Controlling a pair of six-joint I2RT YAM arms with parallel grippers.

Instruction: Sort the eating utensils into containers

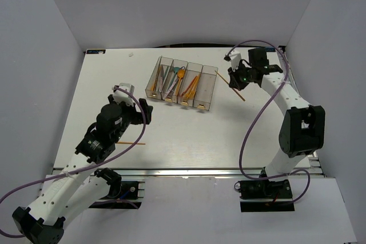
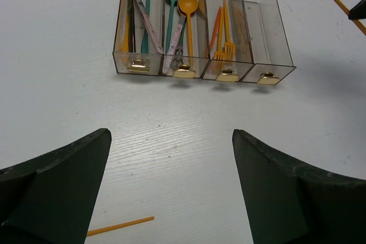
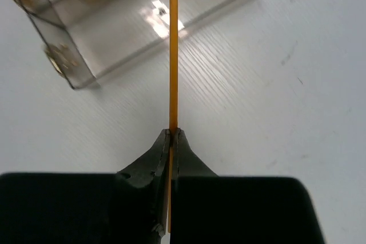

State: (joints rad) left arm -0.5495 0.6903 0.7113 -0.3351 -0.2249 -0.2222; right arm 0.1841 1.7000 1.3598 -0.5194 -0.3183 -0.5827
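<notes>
While the right gripper [image 3: 172, 135] is pinching a thin orange stick [image 3: 172, 55], most likely a chopstick, with its jaws pressed flat against it, the step in hand is looking like the pick-up of one of the last loose utensils. The grip is sitting partway along the shaft, and the long free end is pointing toward the untagged end of the rightmost bin [image 3: 143, 32]. Whether the stick is clear of the table [image 1: 189, 135] I cannot tell. From above, gripper and stick are lying just beside the right end of the row of containers [image 1: 207, 87], with the stick running slantwise to the bins. That end bin is showing nothing inside, whereas the others are holding knives [image 2: 132, 15], spoons [image 2: 187, 4] and forks [image 2: 224, 44] in turn, so it is looking like the proper home for the stick. The next move is therefore calling for a lift, a short carry leftward over that bin, and a turn of the wrist so the stick is lying along the narrow compartment rather than across its walls; a slanted release is risking a stick propped on the rim. The left gripper [image 2: 171, 141] is hovering spread wide over bare table, facing the tagged ends of the bins and holding nothing. A second orange stick [image 2: 120, 226] is lying on the table just near that gripper, so the sorting is standing close to done, with these two pieces left.
</notes>
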